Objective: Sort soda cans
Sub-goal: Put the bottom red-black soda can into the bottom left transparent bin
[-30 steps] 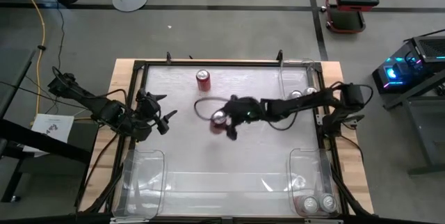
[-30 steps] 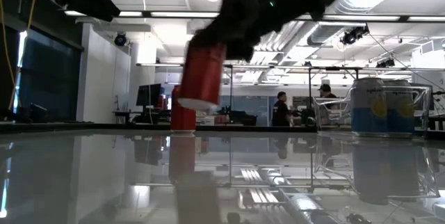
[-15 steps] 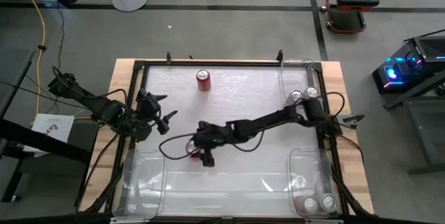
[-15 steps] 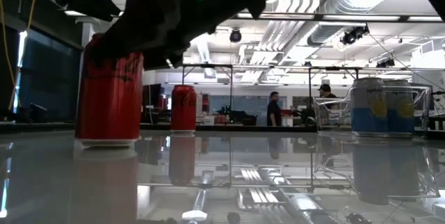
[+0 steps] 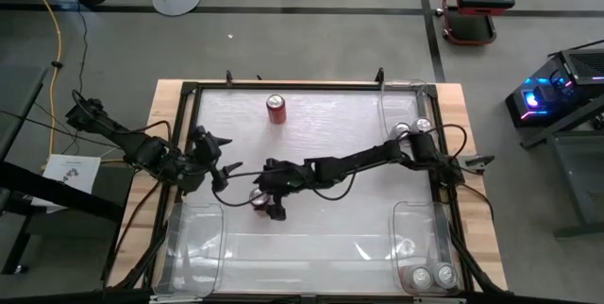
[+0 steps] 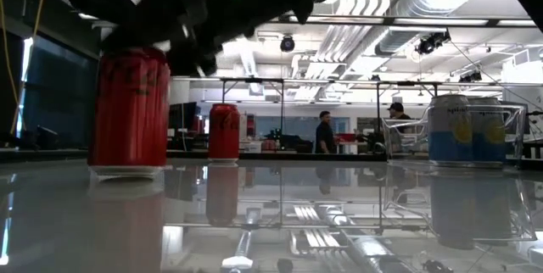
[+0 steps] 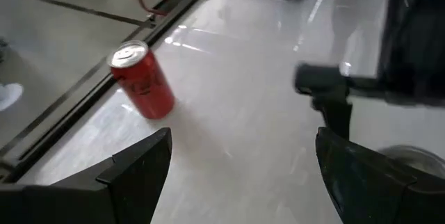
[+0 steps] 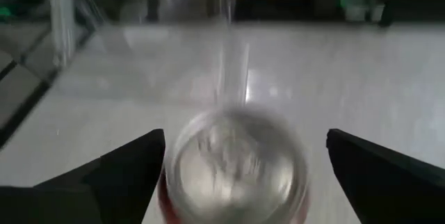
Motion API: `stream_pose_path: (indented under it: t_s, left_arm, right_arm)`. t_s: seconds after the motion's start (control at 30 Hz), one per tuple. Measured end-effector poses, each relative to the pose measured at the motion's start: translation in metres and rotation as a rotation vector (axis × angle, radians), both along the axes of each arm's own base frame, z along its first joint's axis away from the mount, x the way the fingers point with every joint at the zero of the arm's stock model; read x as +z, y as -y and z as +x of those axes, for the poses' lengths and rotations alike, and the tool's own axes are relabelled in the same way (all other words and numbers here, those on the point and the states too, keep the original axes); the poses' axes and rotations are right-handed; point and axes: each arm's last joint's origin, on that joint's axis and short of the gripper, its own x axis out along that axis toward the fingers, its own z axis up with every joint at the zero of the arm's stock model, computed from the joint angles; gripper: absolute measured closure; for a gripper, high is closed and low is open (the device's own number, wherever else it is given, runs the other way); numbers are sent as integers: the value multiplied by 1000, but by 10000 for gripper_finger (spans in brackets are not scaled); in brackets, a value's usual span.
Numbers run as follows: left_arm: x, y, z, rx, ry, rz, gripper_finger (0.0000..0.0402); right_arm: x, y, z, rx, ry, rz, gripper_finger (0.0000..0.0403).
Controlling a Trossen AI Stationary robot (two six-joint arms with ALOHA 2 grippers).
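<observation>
while the high view shows my right arm stretched low across the counter [image 5: 330, 120] from its right edge toward the left centre, only my right wrist view shows the fingers [image 8: 111, 175] spread wide on either side of a red can's silver top [image 8: 236, 158], not pressing it. that red can [image 5: 259, 198] stands upright on the counter just under my right gripper [image 5: 271, 197]; in the low view it [image 6: 130, 108] rests on the glossy surface with the dark gripper mass above it. my left gripper [image 5: 219, 156] hovers close by on the counter's left side, its fingers [image 7: 132, 172] apart and holding nothing, and its wrist view catches the second red can [image 7: 142, 79], which the high view places near the far edge [image 5: 276, 108]. the low view shows two silver-blue cans [image 6: 462, 129] inside a clear bin [image 6: 399, 137], seen from the side at the right edge [image 5: 411, 129]. two more silver tops [image 5: 431, 277] sit in the near right bin.
</observation>
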Motion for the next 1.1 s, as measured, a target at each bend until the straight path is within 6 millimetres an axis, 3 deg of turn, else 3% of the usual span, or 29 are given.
stream_pose_path:
  t_s: [0.13, 0.27, 0.43, 0.53, 0.77, 0.97, 1.1]
  left_arm:
    - [0, 3, 1, -67, -23, -8, 68]
    - [-1, 14, 6, -161, -13, -15, 68]
    - [-29, 38, 16, -393, 12, -47, 68]
    - [-46, 49, 20, -493, 45, -17, 68]
    - [-68, 50, 29, -472, 92, -26, 68]
    - [-74, 48, 41, -485, 88, -79, 68]
    - [-81, 47, 48, -428, 81, -189, 68]
  right_arm:
    - [16, -1, 2, 14, 106, -17, 20]
    - [28, -4, -4, -4, 105, -50, 18]
    - [55, -15, -31, -183, -20, -229, 18]
    - [59, -31, -49, -304, -95, -358, 18]
    - [34, -66, -108, -653, -120, -539, 18]
    - [4, -77, -167, -844, -17, -373, 18]
    - [-14, -84, -192, -864, 12, -280, 18]
